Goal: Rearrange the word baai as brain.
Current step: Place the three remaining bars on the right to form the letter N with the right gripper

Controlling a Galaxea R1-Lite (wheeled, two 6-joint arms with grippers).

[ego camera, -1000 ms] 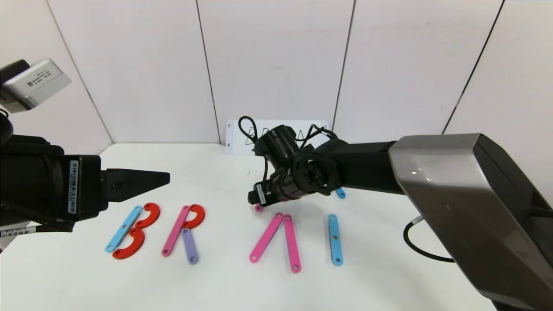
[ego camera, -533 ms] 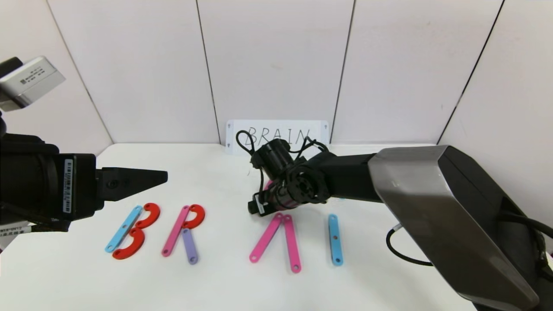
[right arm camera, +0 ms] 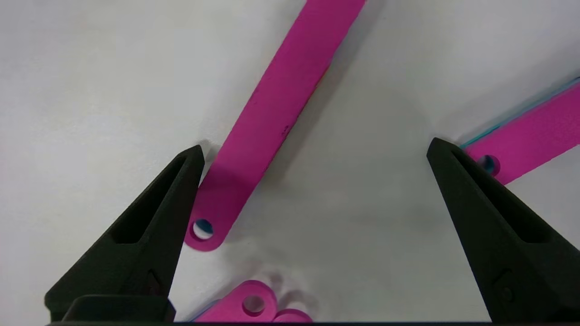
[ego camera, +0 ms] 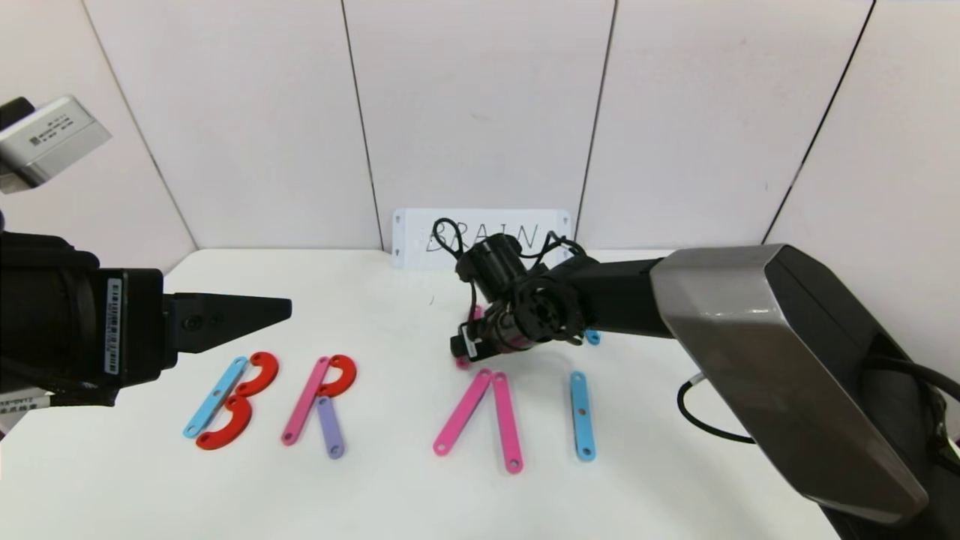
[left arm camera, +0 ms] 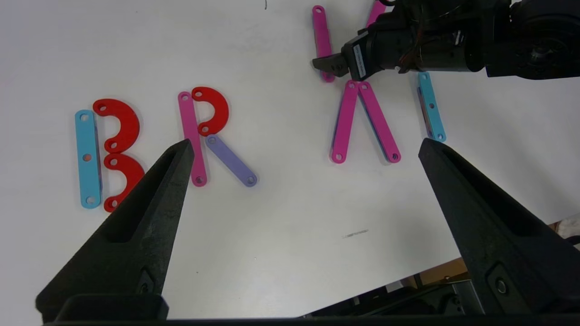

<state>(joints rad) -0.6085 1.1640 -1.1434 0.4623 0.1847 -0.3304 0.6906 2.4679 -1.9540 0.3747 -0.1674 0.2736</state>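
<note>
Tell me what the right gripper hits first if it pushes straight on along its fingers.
Likely the loose pink plastic bar lying flat on the white table: the open right gripper has one fingertip right beside its holed end. The gripper is down close to the table.

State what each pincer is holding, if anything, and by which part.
Nothing is held. The right pincer stands open over a pink bar on the table; the left pincer hangs open and empty above the letters.

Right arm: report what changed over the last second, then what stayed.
The right gripper, open and empty, came down toward the table and shifted slightly right, ending over the loose pink plastic bar behind the two-bar pink A. Nothing was gripped. The left gripper stayed open; the loose pink bar was nudged to the right, and the other flat letter pieces did not move.
</note>
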